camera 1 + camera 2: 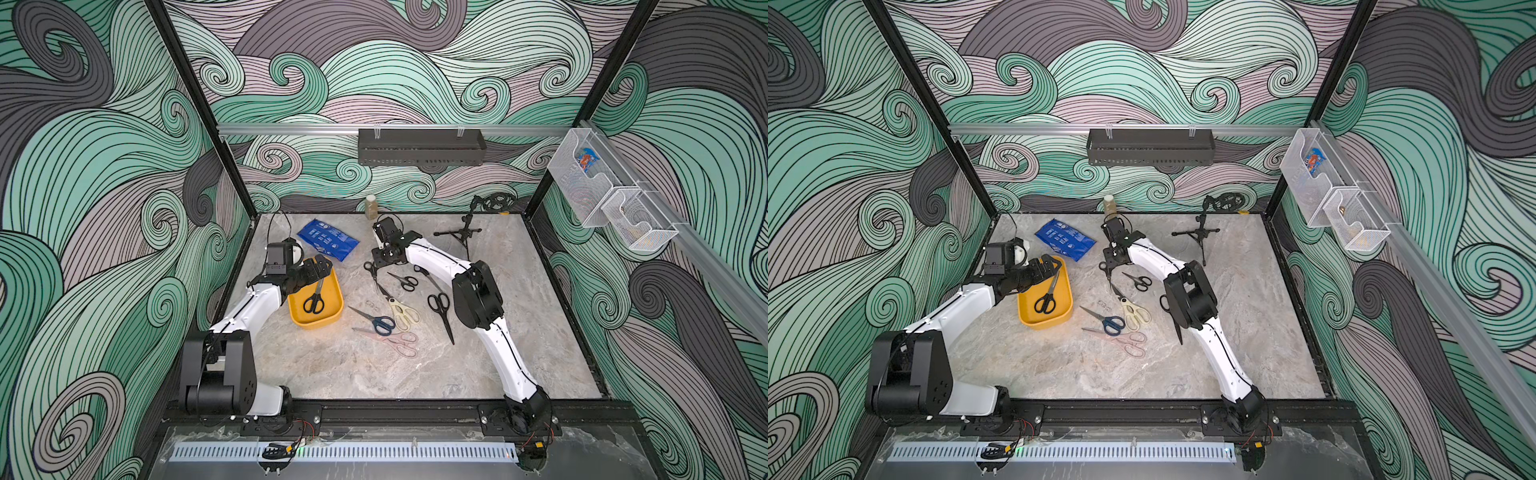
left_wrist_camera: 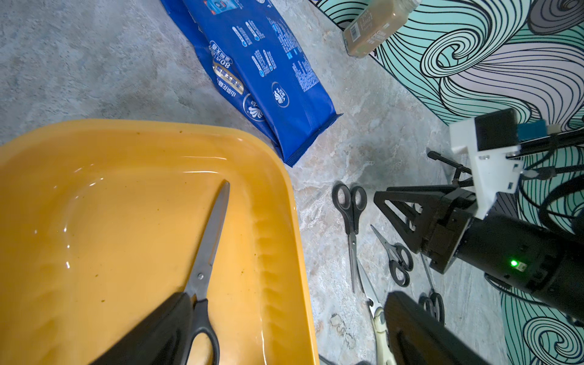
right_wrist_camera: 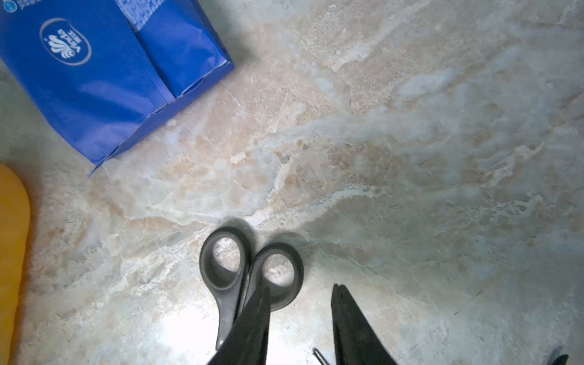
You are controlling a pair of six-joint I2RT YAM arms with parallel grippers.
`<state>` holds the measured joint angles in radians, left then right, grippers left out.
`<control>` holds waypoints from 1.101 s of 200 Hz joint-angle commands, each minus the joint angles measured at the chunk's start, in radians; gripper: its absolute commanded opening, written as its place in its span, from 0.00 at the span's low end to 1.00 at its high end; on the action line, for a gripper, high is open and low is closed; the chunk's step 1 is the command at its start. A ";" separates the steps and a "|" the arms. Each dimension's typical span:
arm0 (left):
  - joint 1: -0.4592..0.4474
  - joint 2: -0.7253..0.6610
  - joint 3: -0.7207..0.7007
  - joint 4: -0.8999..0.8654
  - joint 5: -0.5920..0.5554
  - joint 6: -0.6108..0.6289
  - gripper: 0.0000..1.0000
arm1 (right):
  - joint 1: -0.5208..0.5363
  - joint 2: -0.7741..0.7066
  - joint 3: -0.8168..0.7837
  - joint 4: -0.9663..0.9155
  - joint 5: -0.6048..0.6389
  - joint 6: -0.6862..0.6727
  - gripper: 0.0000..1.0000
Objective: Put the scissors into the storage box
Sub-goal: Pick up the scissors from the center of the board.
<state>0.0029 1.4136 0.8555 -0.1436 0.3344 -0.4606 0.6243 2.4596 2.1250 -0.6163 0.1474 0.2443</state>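
The mustard-yellow storage box [image 1: 320,323] [image 1: 1050,323] [image 2: 94,151] holds one black-handled pair of scissors [image 1: 314,297] [image 2: 205,252]. My left gripper [image 1: 321,267] [image 2: 287,295] hangs open over the box's far end, holding nothing. To the right, my right gripper [image 1: 380,258] [image 3: 301,287] is low over a small black-handled pair [image 1: 371,272] [image 3: 227,278]. One finger overlaps a handle ring and bare table shows between the jaws. Loose on the table lie a small black pair [image 1: 405,280], cream shears [image 1: 401,311], a blue-handled pair [image 1: 376,321], a pale pink pair [image 1: 395,340] and a long black pair [image 1: 441,309].
A blue packet [image 1: 328,239] lies behind the box, with a bottle [image 1: 371,206] at the back wall. A black mini tripod [image 1: 459,232] stands at the back right. A black tray [image 1: 422,145] and white wire baskets [image 1: 598,183] hang on the walls.
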 commanded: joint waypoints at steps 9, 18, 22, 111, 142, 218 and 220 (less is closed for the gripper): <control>-0.009 -0.029 0.024 -0.014 -0.012 0.019 0.99 | -0.003 0.038 -0.008 -0.005 -0.007 -0.014 0.36; -0.010 -0.029 0.024 -0.015 -0.012 0.019 0.99 | -0.003 0.041 -0.012 -0.005 -0.006 -0.014 0.36; -0.009 -0.030 0.024 -0.016 -0.013 0.019 0.98 | -0.003 0.042 -0.012 -0.005 -0.006 -0.014 0.36; -0.009 -0.025 0.027 -0.017 -0.015 0.019 0.98 | -0.003 0.068 -0.016 -0.006 0.005 -0.022 0.36; -0.009 -0.025 0.031 -0.018 -0.015 0.022 0.99 | -0.004 0.081 -0.021 -0.045 0.023 -0.042 0.35; -0.009 -0.023 0.037 -0.023 -0.011 0.023 0.98 | -0.003 0.077 -0.027 -0.210 0.012 -0.044 0.33; -0.009 -0.022 0.037 -0.023 -0.011 0.024 0.99 | -0.004 0.071 -0.032 -0.209 0.011 -0.042 0.33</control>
<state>0.0029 1.4067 0.8558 -0.1474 0.3248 -0.4549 0.6243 2.5290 2.1666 -0.6640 0.1482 0.2043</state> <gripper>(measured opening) 0.986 0.329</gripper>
